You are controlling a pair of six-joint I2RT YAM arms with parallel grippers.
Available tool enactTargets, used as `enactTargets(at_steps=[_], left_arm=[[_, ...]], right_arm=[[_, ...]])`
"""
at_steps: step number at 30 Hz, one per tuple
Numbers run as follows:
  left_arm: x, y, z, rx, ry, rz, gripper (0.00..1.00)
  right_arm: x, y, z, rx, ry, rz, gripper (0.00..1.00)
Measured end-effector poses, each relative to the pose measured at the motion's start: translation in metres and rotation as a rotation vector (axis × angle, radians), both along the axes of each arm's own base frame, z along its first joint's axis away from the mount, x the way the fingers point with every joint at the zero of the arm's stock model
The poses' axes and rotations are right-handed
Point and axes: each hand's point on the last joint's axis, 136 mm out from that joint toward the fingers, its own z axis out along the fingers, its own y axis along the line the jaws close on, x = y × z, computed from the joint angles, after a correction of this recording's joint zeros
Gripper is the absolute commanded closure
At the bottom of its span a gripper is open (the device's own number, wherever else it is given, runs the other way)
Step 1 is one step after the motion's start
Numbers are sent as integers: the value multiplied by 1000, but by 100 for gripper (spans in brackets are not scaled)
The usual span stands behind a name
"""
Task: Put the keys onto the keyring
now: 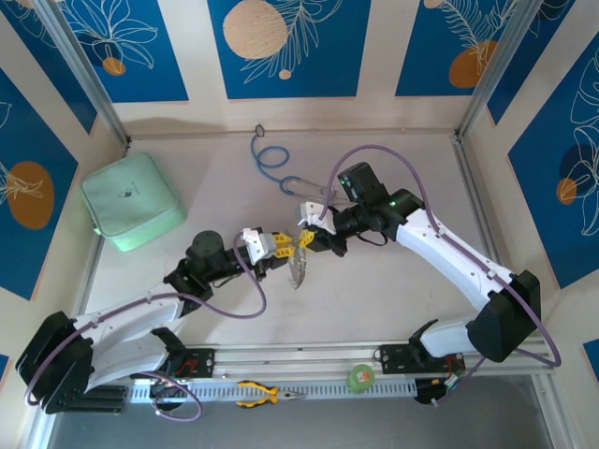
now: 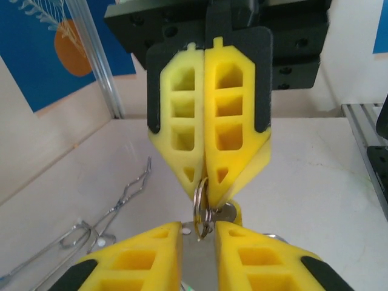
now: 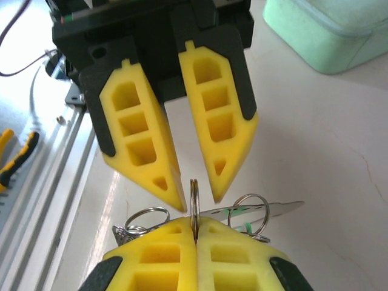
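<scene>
Yellow-handled pliers [image 1: 267, 395] lie on the rail at the bottom edge of the top view, with a round green disc [image 1: 361, 377] further right on the same rail. At the left of the table [image 1: 393, 281] sits a pale green pouch [image 1: 131, 201]. From the lower left the left arm reaches toward the middle. The left gripper [image 1: 292, 245] points right and meets the right gripper [image 1: 304, 240] tip to tip at the centre of the frame. The key [image 1: 299, 268] hangs from its keyring just below that meeting point, a flat silvery blade above the table. In the right wrist view the left gripper [image 3: 199, 200] comes down from the top with its 2 yellow fingers [image 3: 142, 151] parted. Their tips flank a thin ring of the keyring [image 3: 193, 194], seen edge-on. The right gripper [image 3: 194, 223] at the bottom edge has its 2 fingers pressed together, clamping that ring. More small rings lie on both sides, and just right of them is the flat silvery blade of the green key [image 3: 276, 208]. In the left wrist view the right gripper [image 2: 204, 182] is likewise closed on the ring [image 2: 201, 206]. A blue-tubed stethoscope [image 1: 271, 161] lies at the upper middle of the table.
</scene>
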Motion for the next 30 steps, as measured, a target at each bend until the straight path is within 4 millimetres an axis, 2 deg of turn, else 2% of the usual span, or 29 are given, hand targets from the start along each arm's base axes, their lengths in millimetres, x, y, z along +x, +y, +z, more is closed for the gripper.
enactTargets(at_steps=[11,19,25,26,29,30], left_arm=[[0,3,-13,110,48,9,76],[0,-1,-14,102,61,-11,79],[-1,-4,-12,81,74,-25,100],[-1,-4,-11,80,66,-26,100],[-1,-5,-7,62,66,-29,100],[-1,-6,-4,51,61,-32,100]], right_arm=[[1,-1,-8,-197,-128,16,100],[0,4,-16,-239,-142,41,100],[1,4,-17,-242,-138,41,100],[1,4,-17,-240,-136,41,97],[5,3,-12,-201,-108,19,75],[7,2,-9,-167,-100,4,71]])
